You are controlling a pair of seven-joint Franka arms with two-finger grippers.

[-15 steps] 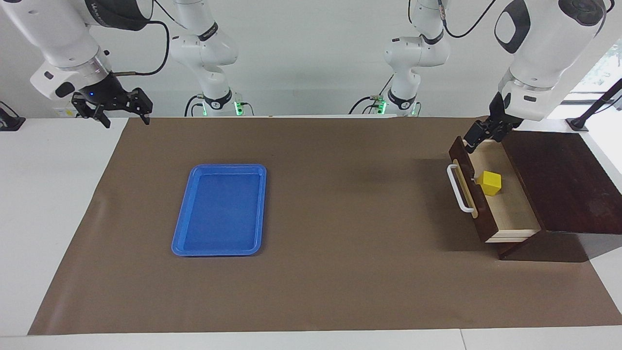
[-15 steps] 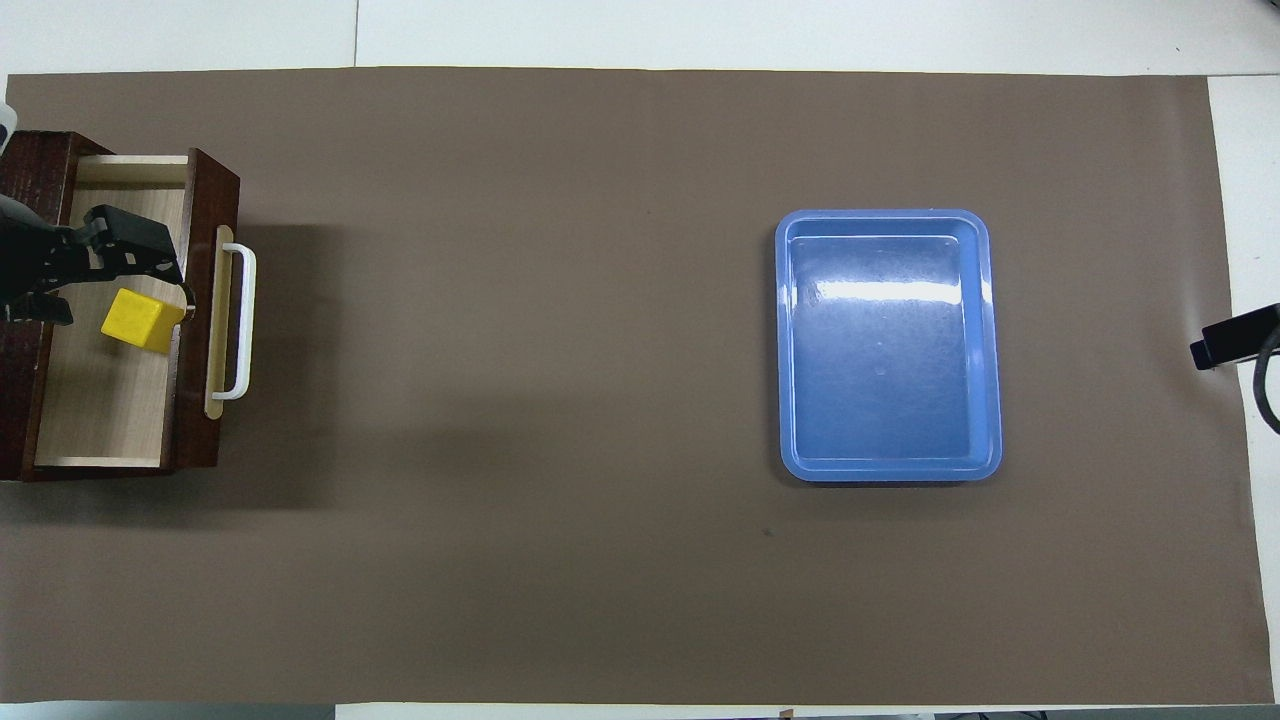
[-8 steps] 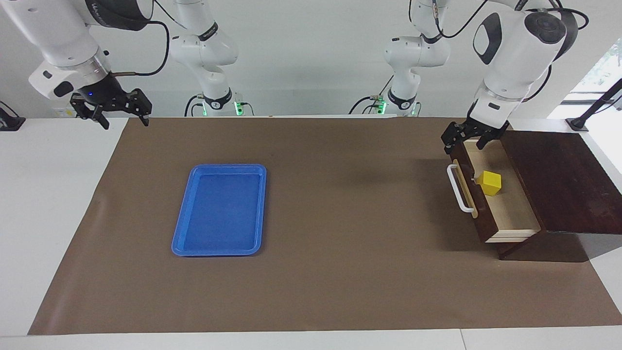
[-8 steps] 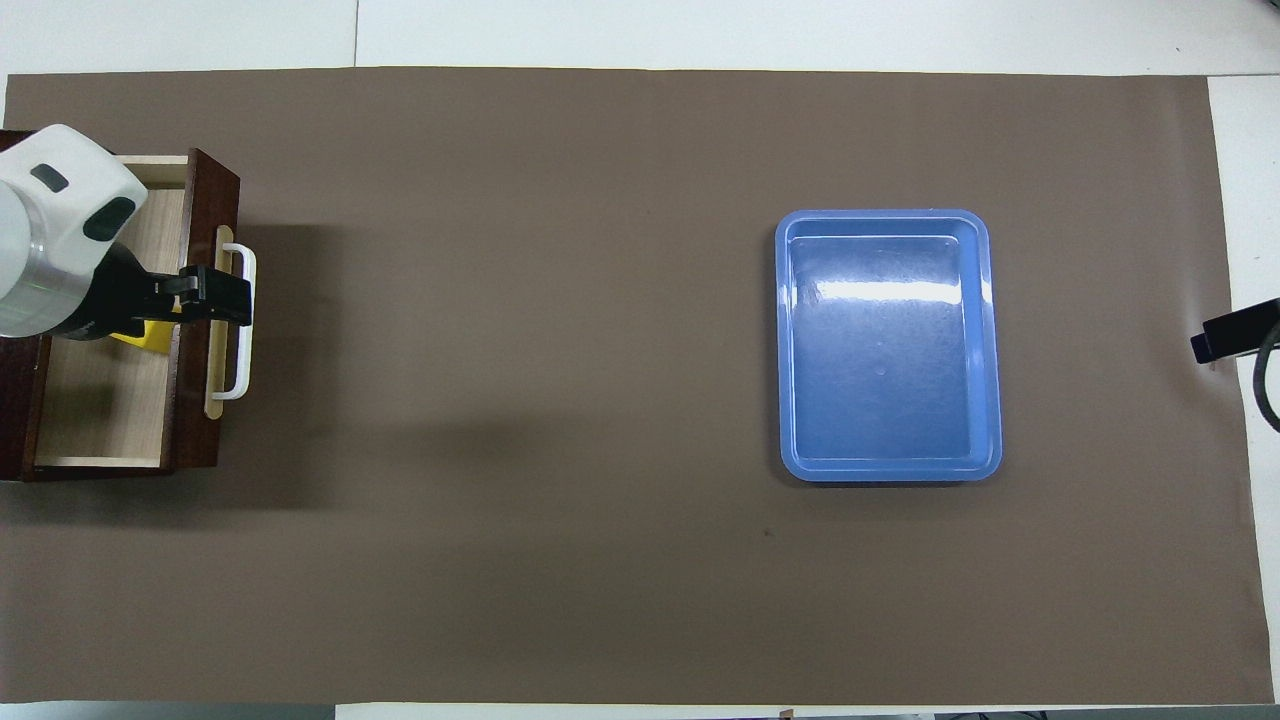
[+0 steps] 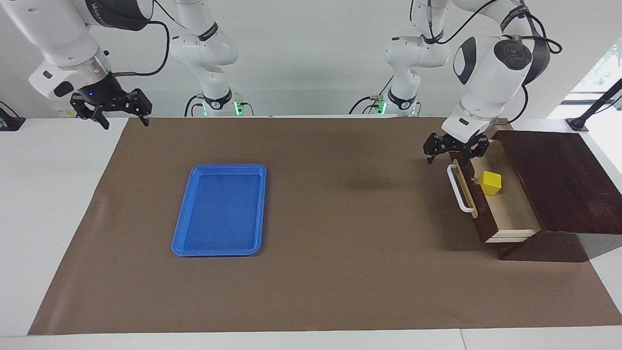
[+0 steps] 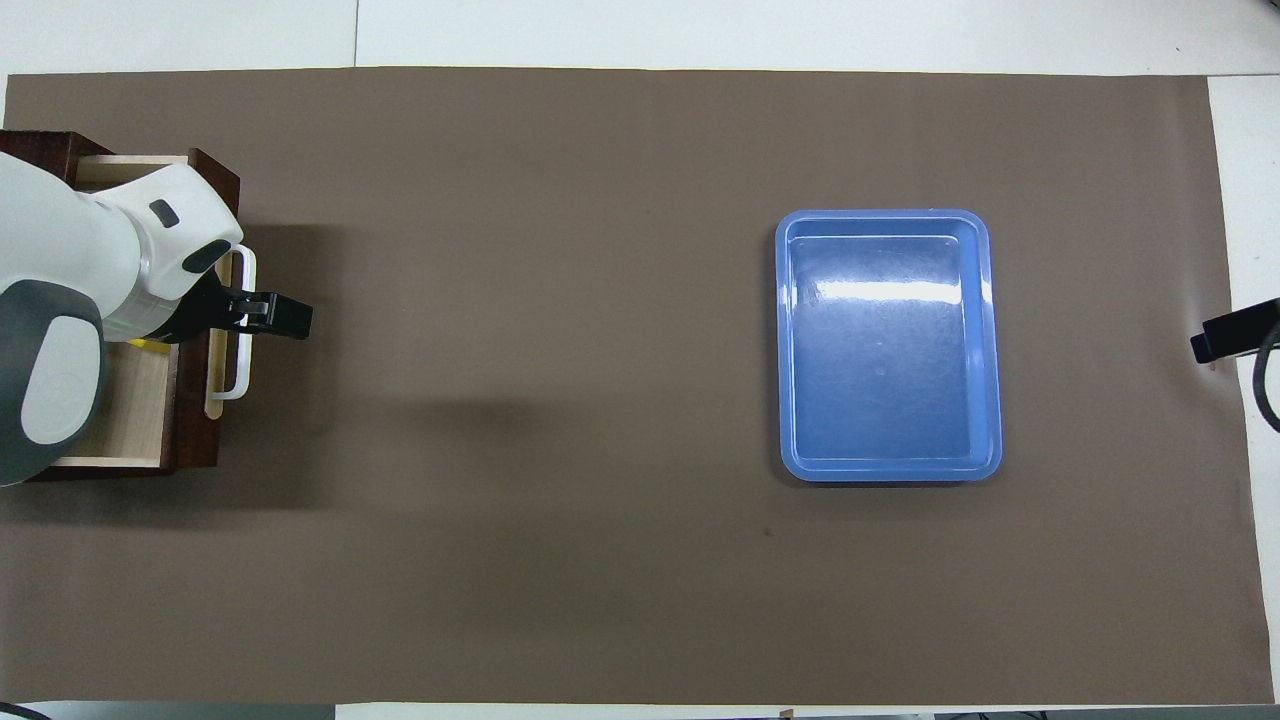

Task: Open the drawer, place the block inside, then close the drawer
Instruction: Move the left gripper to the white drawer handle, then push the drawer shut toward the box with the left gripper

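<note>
Risk of a skewed, jammed drawer (image 5: pixel 505 209) if the spread-fingered, empty left gripper (image 5: pixel 455 149), hanging over the handle (image 5: pixel 458 188) end, pushes off-centre; right gripper (image 5: pixel 112 108) waits open.

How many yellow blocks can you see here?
1. The yellow block lies in the open drawer at the left arm's end of the table. The blue tray holds none. More could hide deeper in the drawer's dark box.
</note>
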